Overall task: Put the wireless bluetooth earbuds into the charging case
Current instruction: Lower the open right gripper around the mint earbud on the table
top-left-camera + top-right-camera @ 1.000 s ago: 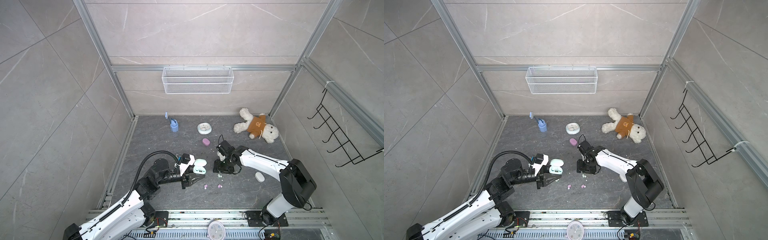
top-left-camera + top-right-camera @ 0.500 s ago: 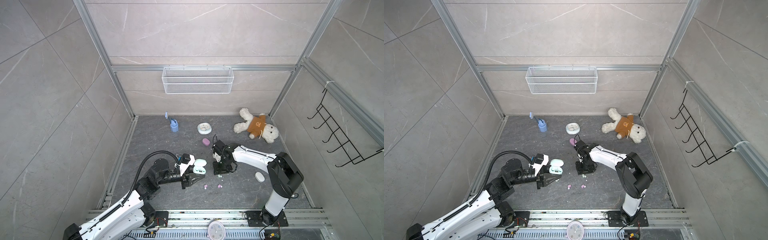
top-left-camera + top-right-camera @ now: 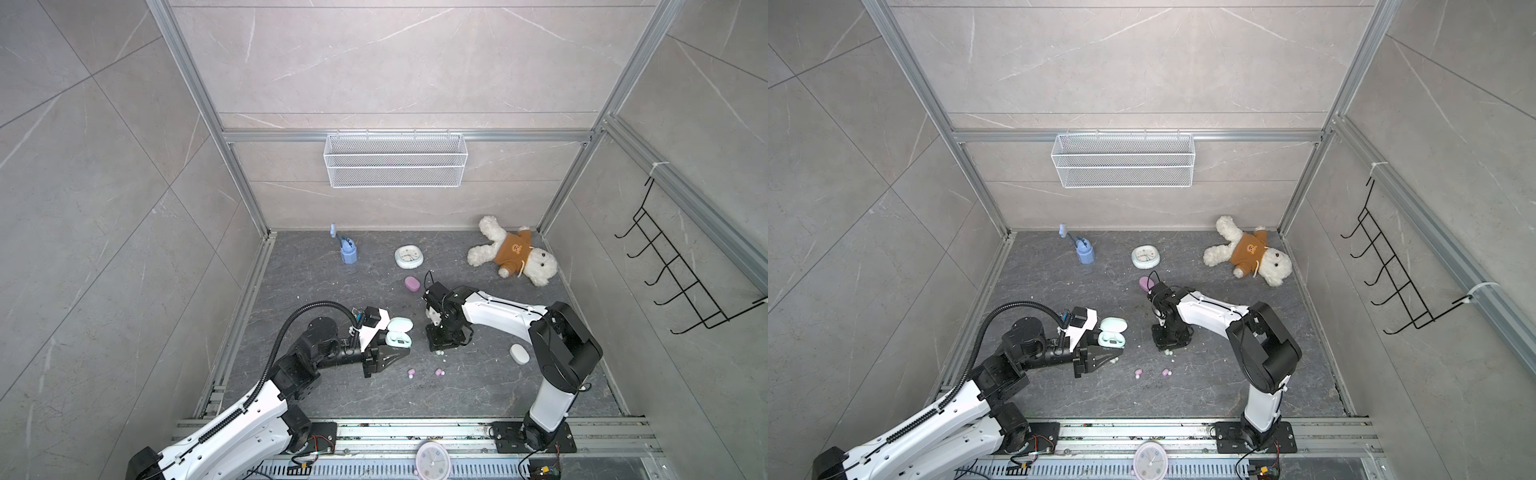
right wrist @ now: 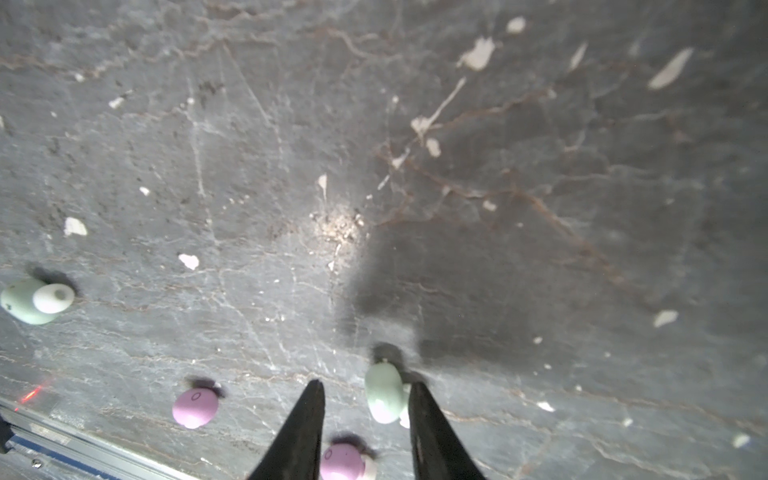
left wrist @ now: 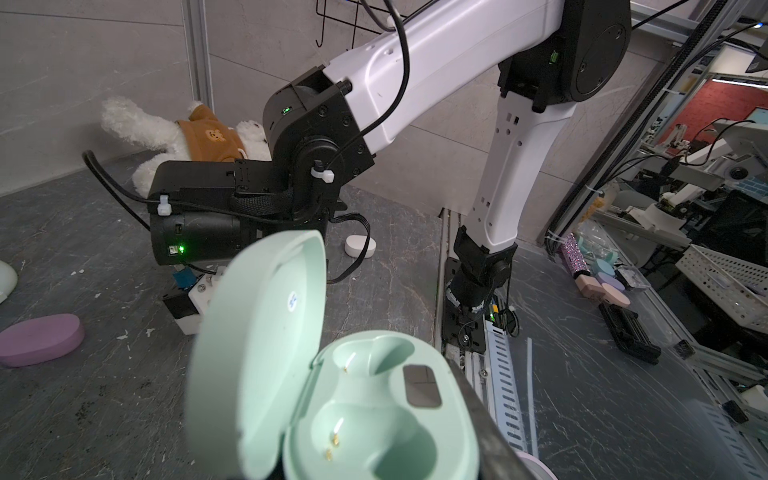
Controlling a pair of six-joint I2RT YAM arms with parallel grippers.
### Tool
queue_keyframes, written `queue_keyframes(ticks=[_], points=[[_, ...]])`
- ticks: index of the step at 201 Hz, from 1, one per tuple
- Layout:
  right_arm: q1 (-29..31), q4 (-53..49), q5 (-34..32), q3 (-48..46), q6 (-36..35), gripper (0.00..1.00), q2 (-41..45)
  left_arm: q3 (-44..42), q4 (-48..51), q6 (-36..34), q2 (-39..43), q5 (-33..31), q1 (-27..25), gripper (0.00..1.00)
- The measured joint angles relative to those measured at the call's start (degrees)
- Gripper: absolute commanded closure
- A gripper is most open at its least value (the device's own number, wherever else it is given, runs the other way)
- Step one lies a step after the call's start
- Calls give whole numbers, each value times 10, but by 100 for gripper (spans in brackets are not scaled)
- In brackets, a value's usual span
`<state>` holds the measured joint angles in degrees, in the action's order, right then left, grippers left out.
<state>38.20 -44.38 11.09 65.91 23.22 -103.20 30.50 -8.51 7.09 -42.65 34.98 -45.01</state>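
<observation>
The mint green charging case (image 5: 365, 415) has its lid up and both wells empty. My left gripper (image 3: 392, 355) is shut on it at the left of the floor, and both top views show the case (image 3: 1112, 332). My right gripper (image 4: 365, 386) points straight down at the floor in the middle (image 3: 441, 345). Its jaws stand apart around a mint earbud (image 4: 384, 392), which lies against one finger with a gap to the other. Two pink earbuds (image 4: 195, 407) (image 4: 343, 461) lie close by, and both top views show them (image 3: 411, 372) (image 3: 439, 372). A second mint earbud (image 4: 35, 301) lies further off.
A closed pink case (image 3: 412, 284) lies behind the right gripper and a white case (image 3: 519, 353) beside the right arm. At the back are a small clock (image 3: 409, 256), a blue bottle (image 3: 348, 251) and a teddy bear (image 3: 513, 253). White crumbs dot the floor.
The right arm's elbow has swung in, its gripper has shifted slightly left and its jaws have narrowed round the mint earbud. The left arm and the case have not moved.
</observation>
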Motion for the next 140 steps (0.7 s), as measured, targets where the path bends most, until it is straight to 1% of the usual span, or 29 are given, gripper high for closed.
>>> queue_keyframes(ticks=[140], points=[[4, 5, -1, -6, 2, 71, -3, 0, 2, 0, 0, -1, 0, 82]])
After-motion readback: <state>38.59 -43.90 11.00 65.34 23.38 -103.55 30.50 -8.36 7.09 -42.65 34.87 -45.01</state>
